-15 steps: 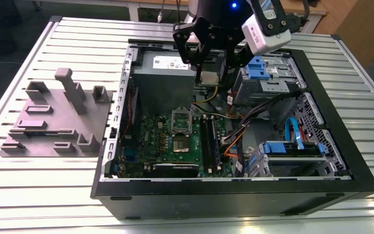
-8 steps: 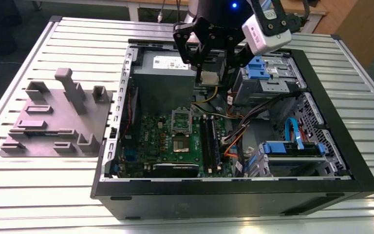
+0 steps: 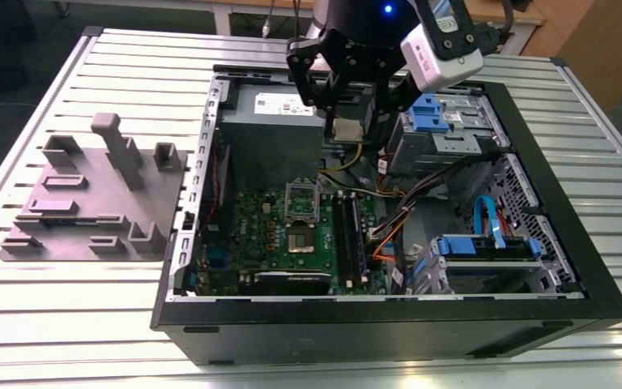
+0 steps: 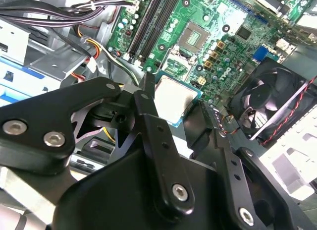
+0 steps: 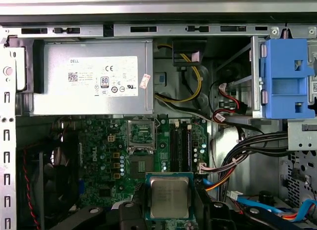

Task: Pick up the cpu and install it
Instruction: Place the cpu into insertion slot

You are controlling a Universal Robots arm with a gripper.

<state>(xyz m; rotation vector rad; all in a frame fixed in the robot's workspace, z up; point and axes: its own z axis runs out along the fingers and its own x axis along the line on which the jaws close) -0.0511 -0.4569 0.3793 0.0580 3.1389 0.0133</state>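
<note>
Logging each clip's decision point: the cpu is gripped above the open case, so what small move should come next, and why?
Probably carry the cpu sideways until it hangs over the open socket. The gripper has its jaws shut on it, high above the motherboard, and the first wrist view shows it offset from the socket.

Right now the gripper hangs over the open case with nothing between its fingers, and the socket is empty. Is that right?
Not quite. The gripper does hang over the open case, and the socket is empty. But the fingers are not bare: they are shut on the cpu, as the first wrist view shows.
</note>
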